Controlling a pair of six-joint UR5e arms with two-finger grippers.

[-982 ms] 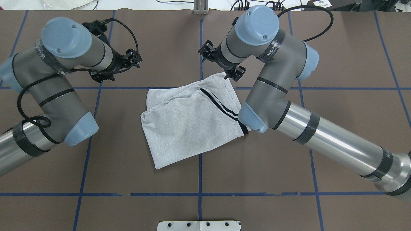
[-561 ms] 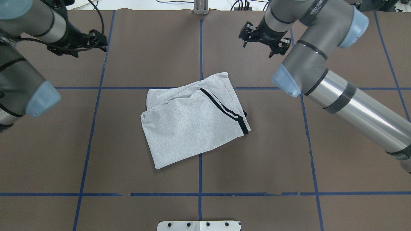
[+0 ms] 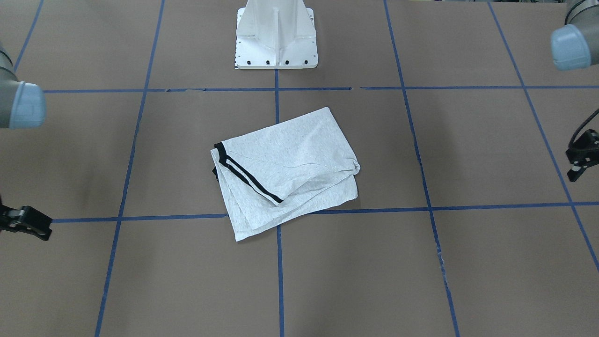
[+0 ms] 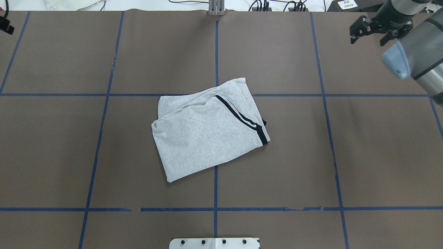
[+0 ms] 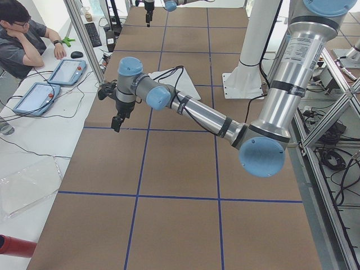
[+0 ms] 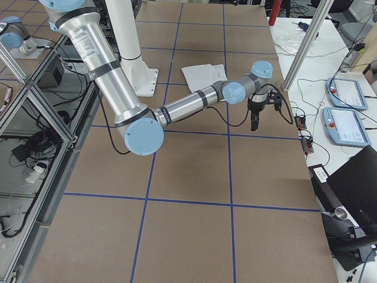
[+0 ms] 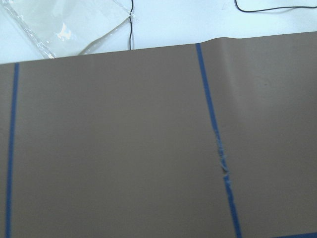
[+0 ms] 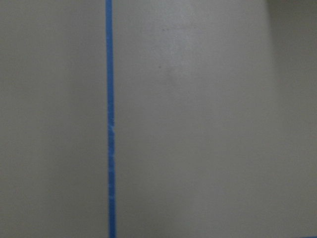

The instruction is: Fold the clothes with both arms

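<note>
the folded grey t-shirt (image 4: 204, 138) lies flat near the middle of the brown table (image 4: 69, 155), black stripes up, across a blue tape line (image 4: 215, 193). we see the right gripper (image 4: 367, 39) over the far right corner, jaws spread wide and empty. the left gripper (image 3: 580, 161) hangs well apart from the shirt; it is wide open and empty too.

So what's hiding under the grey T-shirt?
Only the brown table shows around the folded T-shirt. Two blue tape lines run under it, so their crossing is covered. Its lower folded layers are hidden too, and whether anything else lies beneath cannot be seen.
</note>
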